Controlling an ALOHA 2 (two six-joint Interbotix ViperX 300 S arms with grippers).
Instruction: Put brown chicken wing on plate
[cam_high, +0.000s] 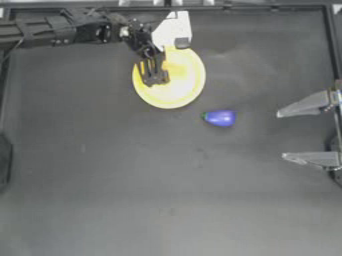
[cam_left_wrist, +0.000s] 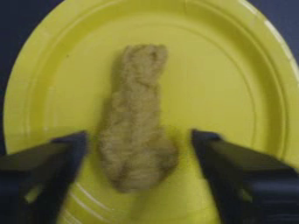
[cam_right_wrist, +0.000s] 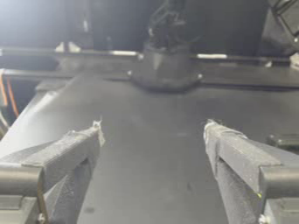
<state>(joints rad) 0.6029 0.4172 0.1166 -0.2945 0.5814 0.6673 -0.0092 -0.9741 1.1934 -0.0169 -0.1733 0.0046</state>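
The brown chicken wing (cam_left_wrist: 137, 122) lies on the yellow plate (cam_left_wrist: 234, 96), a lumpy tan elongated piece. My left gripper (cam_left_wrist: 139, 148) hangs over it, open, one jaw on each side of the wing's thick end with a gap to both. From above, the left gripper (cam_high: 153, 75) sits over the plate (cam_high: 184, 85) near the table's far middle, hiding the wing. My right gripper (cam_high: 288, 135) waits at the table's right edge, open and empty.
A blue-purple rounded object (cam_high: 220, 118) lies on the dark table just right of the plate's near rim. The left arm's links reach across the far left corner.
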